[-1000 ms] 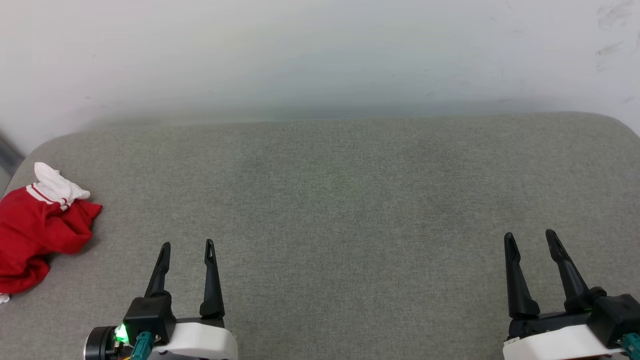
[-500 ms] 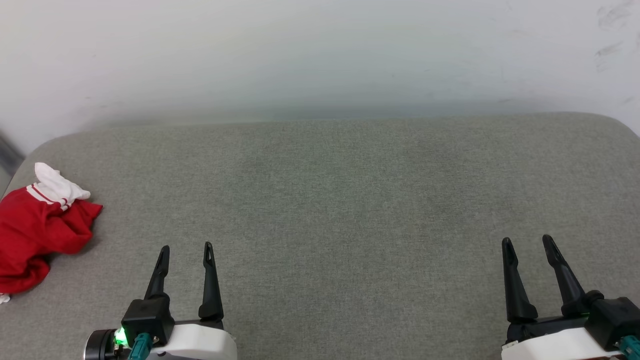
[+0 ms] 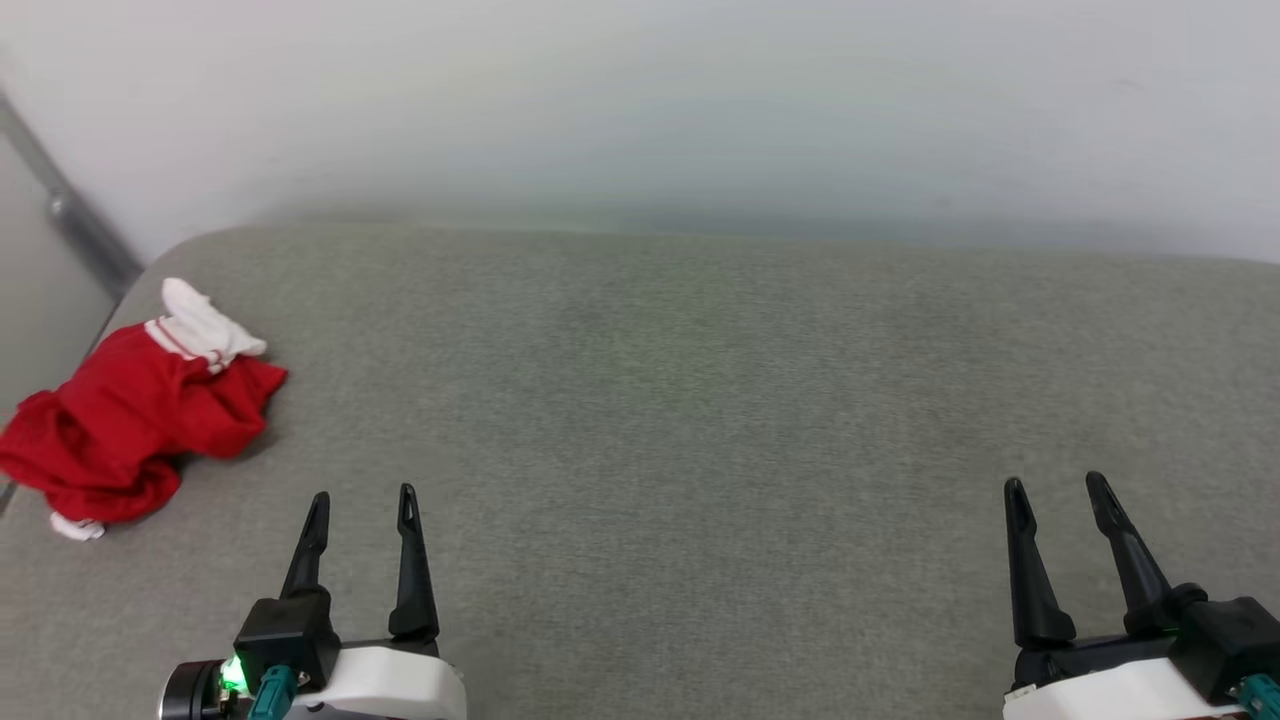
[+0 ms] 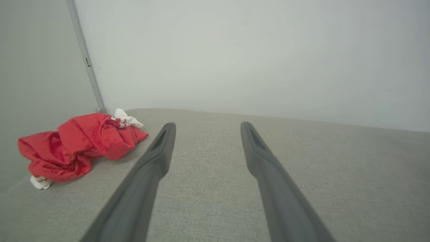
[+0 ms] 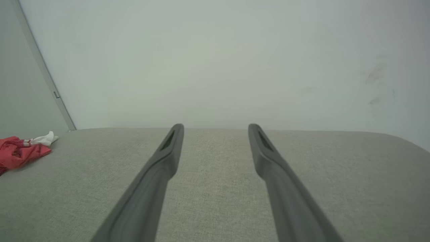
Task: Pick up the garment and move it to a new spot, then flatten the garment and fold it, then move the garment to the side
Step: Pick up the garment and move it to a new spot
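The garment [image 3: 135,420] lies crumpled in a red heap with a white sleeve and striped trim at the far left of the grey cushioned surface [image 3: 660,400]. In the left wrist view the garment [image 4: 77,144] sits left of the fingers; the right wrist view catches the garment [image 5: 20,151] at its left edge. My left gripper [image 3: 362,495] stands open at the lower left, to the right of the heap and apart from it, nothing between its fingers. My right gripper [image 3: 1058,485] is open and empty at the lower right.
A pale wall [image 3: 640,110] rises behind the surface. At the far left a grey metal strip [image 3: 70,210] runs along a corner, just past the surface's left edge, beside the garment.
The whole head view has shifted, so the camera has turned left; the garment now sits further into the picture. Both grippers stay open and hold much the same stance.
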Robot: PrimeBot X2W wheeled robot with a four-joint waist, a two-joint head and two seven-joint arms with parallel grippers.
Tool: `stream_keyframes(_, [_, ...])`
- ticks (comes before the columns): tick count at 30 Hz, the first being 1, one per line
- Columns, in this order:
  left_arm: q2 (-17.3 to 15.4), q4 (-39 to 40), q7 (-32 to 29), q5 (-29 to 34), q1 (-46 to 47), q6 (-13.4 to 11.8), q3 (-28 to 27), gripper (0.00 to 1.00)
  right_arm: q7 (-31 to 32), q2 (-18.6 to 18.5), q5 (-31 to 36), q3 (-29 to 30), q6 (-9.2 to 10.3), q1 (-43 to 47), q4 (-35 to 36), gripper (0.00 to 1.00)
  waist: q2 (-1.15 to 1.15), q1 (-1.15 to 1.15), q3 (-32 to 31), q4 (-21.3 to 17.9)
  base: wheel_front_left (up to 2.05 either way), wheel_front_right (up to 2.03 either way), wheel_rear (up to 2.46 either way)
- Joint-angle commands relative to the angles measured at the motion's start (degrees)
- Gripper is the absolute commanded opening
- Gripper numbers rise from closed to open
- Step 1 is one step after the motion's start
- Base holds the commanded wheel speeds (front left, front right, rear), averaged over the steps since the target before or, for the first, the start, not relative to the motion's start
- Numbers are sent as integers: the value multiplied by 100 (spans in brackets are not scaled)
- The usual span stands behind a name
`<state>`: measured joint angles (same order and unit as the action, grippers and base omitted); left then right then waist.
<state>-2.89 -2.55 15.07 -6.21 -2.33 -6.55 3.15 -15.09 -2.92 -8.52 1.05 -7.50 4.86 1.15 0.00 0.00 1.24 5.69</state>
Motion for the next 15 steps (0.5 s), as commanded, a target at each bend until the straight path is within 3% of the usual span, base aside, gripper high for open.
stream_keyframes(1, [3,0,16,14,14,-9,-19,100,-12,7,21,-8,1,71,20,100,0,0,10,230,0,0,0])
stream_keyframes(15, [2,-38,16,-31,12,-56,-118,100,-12,7,110,-60,1,103,54,100,0,0,46,1436,0,0,0])
